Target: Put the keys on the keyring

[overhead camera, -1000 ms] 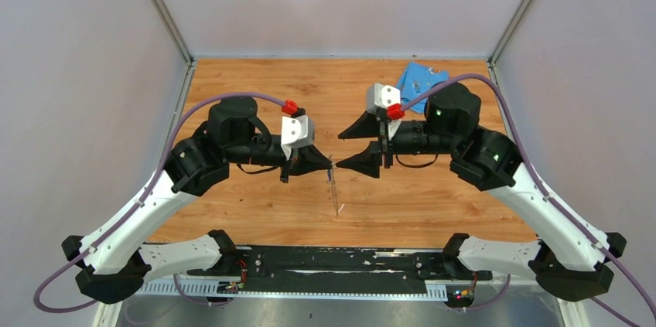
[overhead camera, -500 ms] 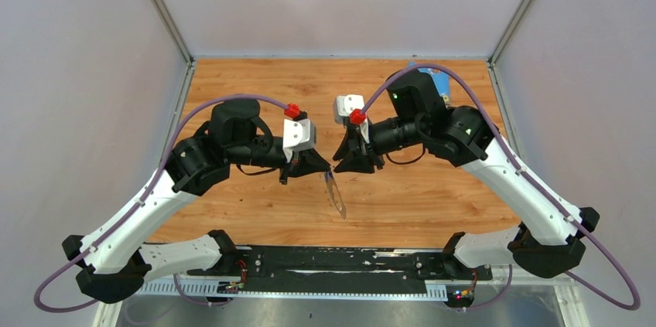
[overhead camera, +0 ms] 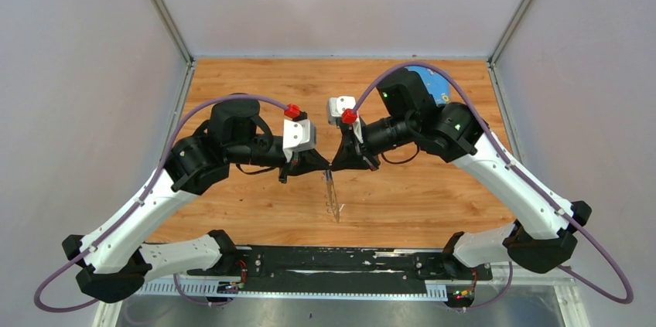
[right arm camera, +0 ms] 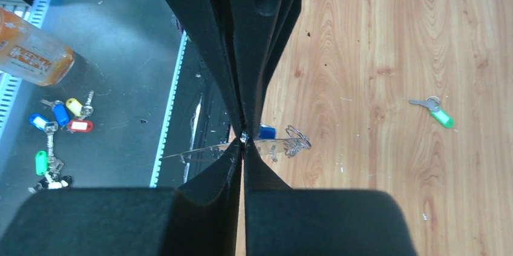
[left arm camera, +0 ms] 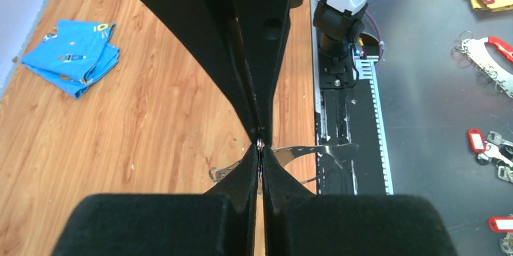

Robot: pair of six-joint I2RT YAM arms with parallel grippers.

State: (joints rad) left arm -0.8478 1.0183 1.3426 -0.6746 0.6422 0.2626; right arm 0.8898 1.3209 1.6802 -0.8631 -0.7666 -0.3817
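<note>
My left gripper (overhead camera: 326, 166) and right gripper (overhead camera: 337, 164) meet tip to tip above the middle of the table. The keyring (overhead camera: 333, 195), a thin grey metal band, hangs below them. In the left wrist view my left gripper (left arm camera: 260, 149) is shut on the keyring (left arm camera: 314, 149), with the right fingers (left arm camera: 269, 56) coming down onto the same spot. My right gripper (right arm camera: 243, 141) is shut on the keyring (right arm camera: 199, 150) too. A blue key head (right arm camera: 266, 131) shows right beside the fingertips; whether it sits on the band I cannot tell. The green key (right arm camera: 437, 112) lies loose on the wood.
A folded light-blue cloth (left arm camera: 72, 56) lies at the back right of the table, half hidden under the right arm (overhead camera: 433, 82). Small wire rings (right arm camera: 296, 139) hang on the band. Off the table lie tagged keys (right arm camera: 57, 114), an orange bottle (right arm camera: 30, 47) and a red-handled clip (left arm camera: 493, 50).
The right arm swung left to meet the left gripper, and its jaws went from wide open to shut on the keyring. The hanging band swayed slightly. The left arm stayed put.
</note>
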